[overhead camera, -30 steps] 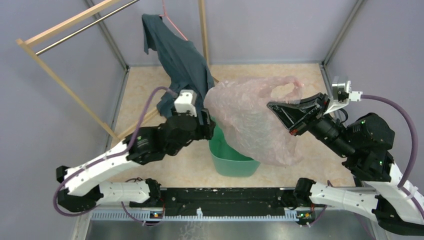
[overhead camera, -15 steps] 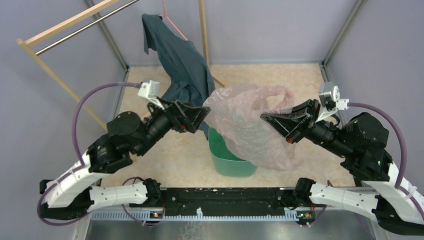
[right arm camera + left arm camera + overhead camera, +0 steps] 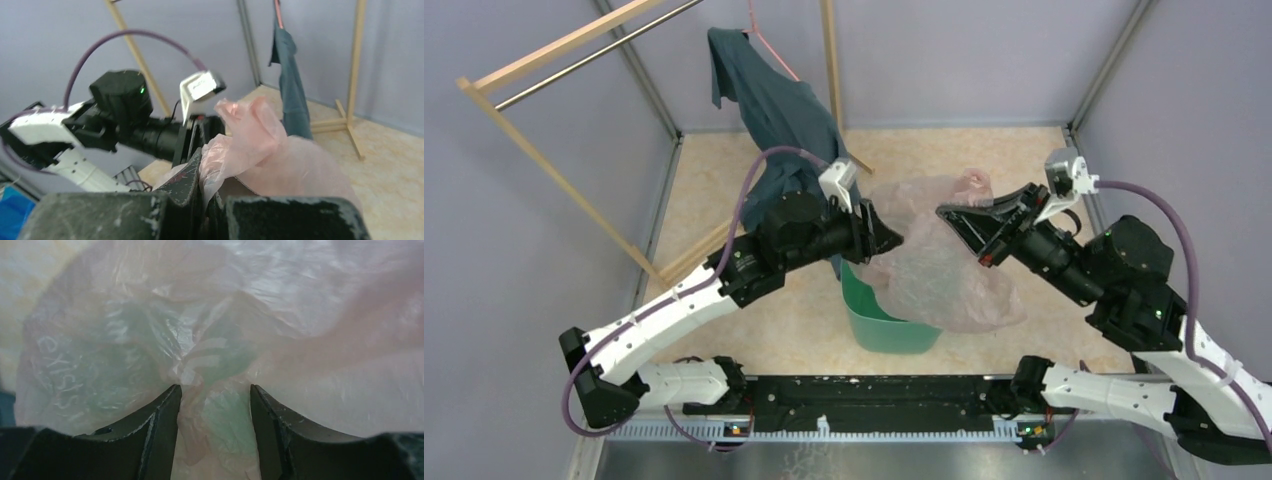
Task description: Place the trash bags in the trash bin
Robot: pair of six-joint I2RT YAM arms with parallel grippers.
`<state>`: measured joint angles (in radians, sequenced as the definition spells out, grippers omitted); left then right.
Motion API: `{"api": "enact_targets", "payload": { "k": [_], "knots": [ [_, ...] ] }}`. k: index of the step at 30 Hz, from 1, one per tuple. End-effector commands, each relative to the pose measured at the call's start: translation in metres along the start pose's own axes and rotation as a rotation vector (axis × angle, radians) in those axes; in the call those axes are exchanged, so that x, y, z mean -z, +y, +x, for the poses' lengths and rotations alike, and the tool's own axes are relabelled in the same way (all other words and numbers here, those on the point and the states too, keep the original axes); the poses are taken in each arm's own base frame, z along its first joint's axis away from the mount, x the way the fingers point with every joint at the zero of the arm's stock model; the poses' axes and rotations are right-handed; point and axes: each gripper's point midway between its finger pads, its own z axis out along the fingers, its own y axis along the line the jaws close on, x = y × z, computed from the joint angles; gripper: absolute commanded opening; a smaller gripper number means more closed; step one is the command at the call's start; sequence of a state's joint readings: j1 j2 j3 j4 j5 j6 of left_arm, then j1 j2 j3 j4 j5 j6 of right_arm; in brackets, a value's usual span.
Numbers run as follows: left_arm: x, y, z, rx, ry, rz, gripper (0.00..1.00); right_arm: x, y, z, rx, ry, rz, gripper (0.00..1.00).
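1. The right gripper [image 3: 207, 194] pinched the pink trash bag [image 3: 934, 270] at its upper edge.
2. The left gripper [image 3: 214, 389] held its fingers spread, with film bunched between them.
3. The bag hung over the green trash bin [image 3: 876, 320], which stood mid-table towards the near edge.

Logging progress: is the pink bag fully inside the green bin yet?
No, the pink bag hangs over the rim of the green bin, held up by the right gripper.
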<state>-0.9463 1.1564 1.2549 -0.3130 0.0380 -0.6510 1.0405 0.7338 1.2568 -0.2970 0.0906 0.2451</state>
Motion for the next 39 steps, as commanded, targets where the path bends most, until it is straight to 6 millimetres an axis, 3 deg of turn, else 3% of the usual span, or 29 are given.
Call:
{"api": "enact_targets", "payload": {
  "k": [1, 4, 6, 10, 13, 17, 25, 27, 28, 30, 32, 36, 39],
  "knots": [
    [0.007, -0.013, 0.036, 0.082, 0.084, 0.150, 0.59, -0.024, -0.030, 0.009, -0.037, 0.001, 0.187, 0.00],
    [0.004, 0.000, 0.051, 0.104, 0.109, 0.118, 0.60, -0.036, -0.034, 0.026, -0.015, 0.037, 0.196, 0.00],
    [-0.001, 0.017, 0.056, 0.102, 0.120, 0.033, 0.66, -0.045, -0.039, 0.039, 0.014, 0.072, 0.215, 0.00],
    [0.006, 0.039, 0.031, 0.067, 0.044, -0.090, 0.82, -0.063, -0.049, 0.069, 0.051, 0.141, 0.250, 0.00],
    [0.026, 0.033, -0.001, 0.039, -0.070, -0.085, 0.97, -0.069, -0.057, 0.082, 0.068, 0.174, 0.286, 0.00],
    [0.057, 0.022, -0.022, 0.032, -0.147, -0.066, 0.99, -0.065, -0.065, 0.079, 0.081, 0.162, 0.326, 0.00],
    [0.107, 0.003, -0.051, 0.045, -0.251, -0.035, 0.98, -0.059, -0.061, 0.066, 0.073, 0.151, 0.316, 0.00],
    [0.115, -0.018, -0.059, 0.002, -0.255, 0.049, 0.98, -0.059, -0.061, 0.063, 0.063, 0.141, 0.319, 0.00],
    [0.117, -0.038, -0.062, -0.027, -0.247, 0.144, 0.98, -0.060, -0.061, 0.062, 0.056, 0.137, 0.324, 0.00],
    [0.113, -0.075, -0.052, -0.075, -0.153, 0.340, 0.99, -0.062, -0.061, 0.059, 0.031, 0.125, 0.337, 0.00],
    [0.103, -0.099, -0.033, -0.090, -0.021, 0.487, 0.99, -0.066, -0.060, 0.056, 0.000, 0.113, 0.340, 0.00],
    [0.089, -0.117, -0.003, -0.108, 0.057, 0.626, 0.99, -0.073, -0.055, 0.051, -0.044, 0.085, 0.319, 0.00],
    [0.066, -0.118, 0.020, -0.083, 0.095, 0.639, 0.95, -0.074, -0.055, 0.050, -0.061, 0.079, 0.322, 0.00]
  ]
}}
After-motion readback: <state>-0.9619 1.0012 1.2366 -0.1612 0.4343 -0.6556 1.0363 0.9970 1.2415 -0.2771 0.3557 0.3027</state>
